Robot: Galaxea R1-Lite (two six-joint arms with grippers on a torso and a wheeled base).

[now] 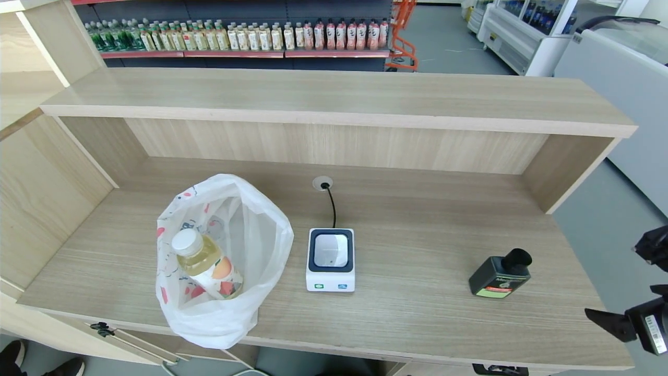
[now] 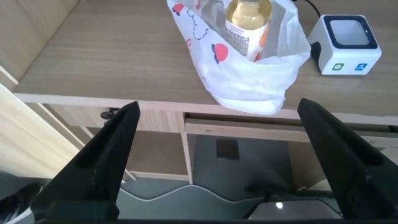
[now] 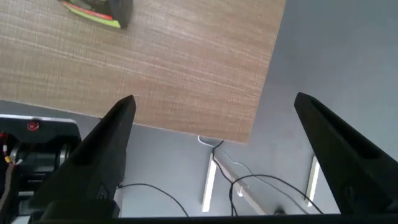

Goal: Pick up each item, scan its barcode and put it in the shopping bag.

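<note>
Black squat bottle with a black cap and a green-and-red label lies on the pale wood-grain counter, lower right of the head view, near the counter's right end. Its long axis runs from lower left to upper right, cap toward the upper right. Nothing touches it. The right gripper hangs off the counter's right end, at the right edge of the head view, near the bottle but apart from it, fingers spread wide and holding nothing. A white barcode scanner with a dark-framed window facing up stands at frame centre, between the bottle and the shopping bag, well apart from the bottle; its black cable runs up to a port in the counter. The white printed shopping bag sits lower left, just beside the scanner, mouth open; inside it a drink bottle with a white cap leans, cap toward the upper left. The left gripper hangs below the counter's front edge beneath the bag, fingers wide and holding nothing. A raised wooden ledge backs the counter.
</note>
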